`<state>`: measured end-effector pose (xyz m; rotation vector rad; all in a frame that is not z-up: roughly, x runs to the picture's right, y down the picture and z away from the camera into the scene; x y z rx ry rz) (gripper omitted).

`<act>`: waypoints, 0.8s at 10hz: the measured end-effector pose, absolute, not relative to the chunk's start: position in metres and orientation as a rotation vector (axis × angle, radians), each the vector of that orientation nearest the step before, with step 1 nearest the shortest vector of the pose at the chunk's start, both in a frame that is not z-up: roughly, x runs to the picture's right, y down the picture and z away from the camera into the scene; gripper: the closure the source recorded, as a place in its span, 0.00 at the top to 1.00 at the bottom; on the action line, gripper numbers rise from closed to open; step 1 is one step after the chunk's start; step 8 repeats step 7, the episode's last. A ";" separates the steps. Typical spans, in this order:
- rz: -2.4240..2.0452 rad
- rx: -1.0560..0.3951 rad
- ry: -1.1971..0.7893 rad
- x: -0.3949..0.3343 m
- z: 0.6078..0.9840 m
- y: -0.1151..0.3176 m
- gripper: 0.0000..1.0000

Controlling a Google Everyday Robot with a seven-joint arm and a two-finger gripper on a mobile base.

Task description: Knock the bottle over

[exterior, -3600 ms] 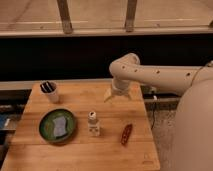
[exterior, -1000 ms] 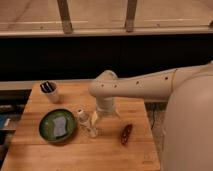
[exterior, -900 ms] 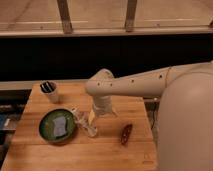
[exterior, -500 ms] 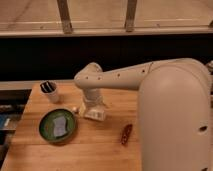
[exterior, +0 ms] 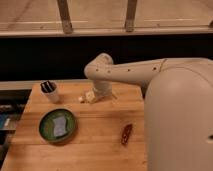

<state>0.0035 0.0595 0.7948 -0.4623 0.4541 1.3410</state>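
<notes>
The small pale bottle (exterior: 88, 97) lies on its side on the wooden table (exterior: 100, 145), its white cap pointing left toward the front. My gripper (exterior: 101, 93) is well above the table right next to the bottle, on its right side, at the end of the white arm (exterior: 125, 74) that reaches in from the right. The gripper partly hides the bottle's right end.
A white cup (exterior: 50, 91) with dark contents stands at the back left. A green plate (exterior: 57, 125) holding a pale blue sponge (exterior: 60, 125) is at the front left. A reddish-brown object (exterior: 126, 134) lies at the front right. My white body (exterior: 180, 120) fills the right side.
The arm moved a little to the left. The bottle, upright before, now lies on its side and has shifted toward the back.
</notes>
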 end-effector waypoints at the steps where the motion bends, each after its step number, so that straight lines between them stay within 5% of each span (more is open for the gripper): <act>1: 1.345 -0.460 0.451 0.004 0.795 0.059 0.80; 8: 1.341 -0.464 0.445 -0.001 0.795 0.059 0.80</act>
